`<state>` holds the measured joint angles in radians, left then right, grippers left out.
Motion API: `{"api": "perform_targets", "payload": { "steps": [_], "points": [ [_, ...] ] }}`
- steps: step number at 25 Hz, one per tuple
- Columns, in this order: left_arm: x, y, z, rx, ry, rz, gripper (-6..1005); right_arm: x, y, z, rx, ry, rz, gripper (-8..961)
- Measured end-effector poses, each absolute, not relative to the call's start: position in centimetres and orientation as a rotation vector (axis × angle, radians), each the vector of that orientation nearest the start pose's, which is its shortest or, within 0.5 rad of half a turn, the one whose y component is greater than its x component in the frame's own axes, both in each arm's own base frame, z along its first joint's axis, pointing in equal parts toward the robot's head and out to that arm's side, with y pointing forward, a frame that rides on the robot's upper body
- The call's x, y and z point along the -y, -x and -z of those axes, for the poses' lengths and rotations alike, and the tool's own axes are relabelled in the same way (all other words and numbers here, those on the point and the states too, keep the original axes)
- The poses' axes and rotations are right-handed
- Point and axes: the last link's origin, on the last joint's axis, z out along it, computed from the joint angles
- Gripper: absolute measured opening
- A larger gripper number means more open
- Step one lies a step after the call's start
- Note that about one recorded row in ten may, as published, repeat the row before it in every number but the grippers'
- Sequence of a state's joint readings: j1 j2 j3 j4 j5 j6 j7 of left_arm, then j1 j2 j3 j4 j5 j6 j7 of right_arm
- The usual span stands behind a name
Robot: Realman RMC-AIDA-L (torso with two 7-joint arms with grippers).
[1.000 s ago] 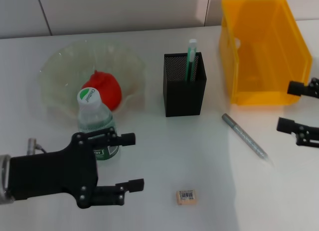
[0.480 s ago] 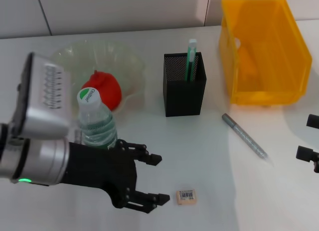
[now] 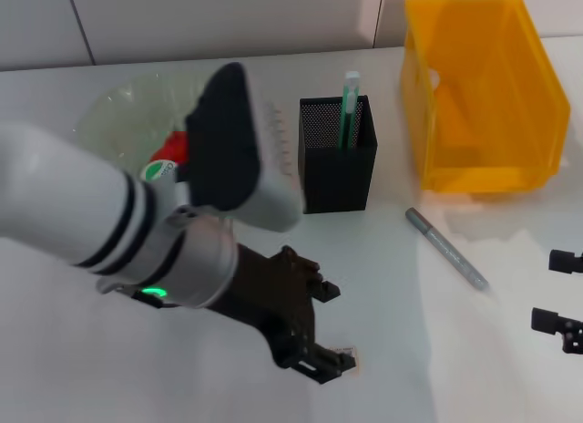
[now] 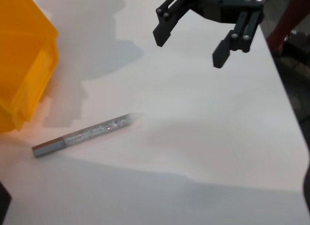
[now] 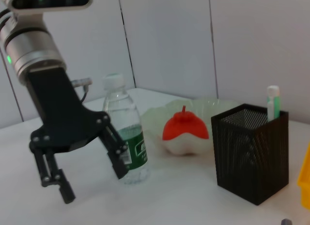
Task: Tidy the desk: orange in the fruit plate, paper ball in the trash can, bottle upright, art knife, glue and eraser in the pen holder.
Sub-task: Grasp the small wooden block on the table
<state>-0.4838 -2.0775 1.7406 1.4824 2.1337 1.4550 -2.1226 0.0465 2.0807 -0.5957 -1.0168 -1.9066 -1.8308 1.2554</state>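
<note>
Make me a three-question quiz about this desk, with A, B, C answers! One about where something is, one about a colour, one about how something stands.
1. Where is the orange?
A. in the fruit plate
B. in the trash can
C. on the bare table

2. What colour is the pen holder?
A. white
B. black
C. orange-yellow

3. How is the bottle?
A. lying flat
B. upside down
C. upright

Answers:
1. A, it sits inside the green bowl.
2. B, dark mesh shows in the head and right wrist views.
3. C, its cap points up beside the left gripper.
</note>
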Motion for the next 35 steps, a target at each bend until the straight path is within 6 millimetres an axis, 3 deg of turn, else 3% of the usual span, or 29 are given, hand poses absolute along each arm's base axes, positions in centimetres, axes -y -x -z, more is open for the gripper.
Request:
{"api": "perform_targets", "payload": {
  "steps": [3,5,10,17,22,35],
  "points": [
    [-28.3,10.9,7.2,0.084,3.158,-0.189,777,-19.4,-34.2,-7.3,-0.596,2.555,-0.602,807],
    [-28.3,9.4,8.7,0.061,3.128,-0.294,777,-19.5,-34.3,-7.0,-0.605,2.576,-0.591,807],
    [-28.3,8.6,9.6,0.104,3.119,-0.344,777,-19.7,-34.3,-6.5,-0.623,2.593,-0.593,807],
    [-28.1,8.9,10.6,0.111,3.098,-0.397,778,-19.9,-34.3,-6.2,-0.631,2.595,-0.607,806],
    [-27.3,9.7,12.3,0.043,3.094,-0.428,778,-20.0,-34.4,-6.1,-0.636,2.595,-0.594,806],
    [-28.2,11.2,13.4,0.063,3.069,-0.466,774,-20.1,-34.5,-6.1,-0.638,2.587,-0.586,806]
  ]
}}
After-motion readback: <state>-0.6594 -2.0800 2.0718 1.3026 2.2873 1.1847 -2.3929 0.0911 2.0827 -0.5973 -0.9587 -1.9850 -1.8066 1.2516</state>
